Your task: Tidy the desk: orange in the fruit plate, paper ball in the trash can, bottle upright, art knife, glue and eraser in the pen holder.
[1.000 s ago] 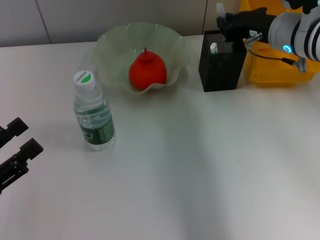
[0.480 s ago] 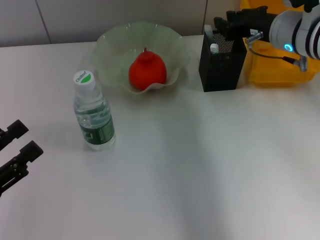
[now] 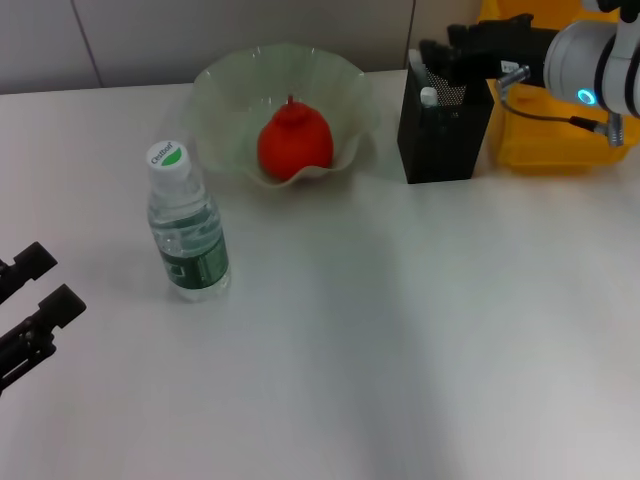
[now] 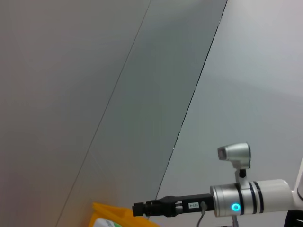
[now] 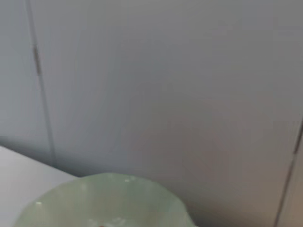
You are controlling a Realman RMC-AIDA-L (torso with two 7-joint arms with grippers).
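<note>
Reaching in from the far right corner of the tabletop [image 3: 400,350], the right gripper [image 3: 432,50] hangs just above the open mouth of the pen holder [image 3: 443,135], a tall square box of black metal mesh. Its black jaws point toward the far left, and they are partly apart, but I cannot tell whether they hold anything. A small white-tipped item [image 3: 428,96] shows inside the holder near its rim. Behind the holder, at the far right edge, stands the trash can [image 3: 540,130], a bright yellow rectangular bin of smooth plastic, partly covered by the white, rounded right arm with its glowing blue ring.

The fruit plate [image 3: 230,90] sits near the far edge, left of the holder: a wide, translucent pale-green bowl with a wavy scalloped rim. The orange [image 3: 295,140], round, red-orange and glossy with a small stem nub, lies inside it. The plate's rim also shows in the right wrist view [image 5: 109,198].

The bottle [image 3: 187,228] stands upright toward the left side of the tabletop, clear ribbed plastic with a dark green label and a white cap bearing a green mark.

The left gripper [image 3: 30,305] rests at the near left edge, well apart from the bottle, its two black jaws spread with a clear gap and holding nothing.
</note>
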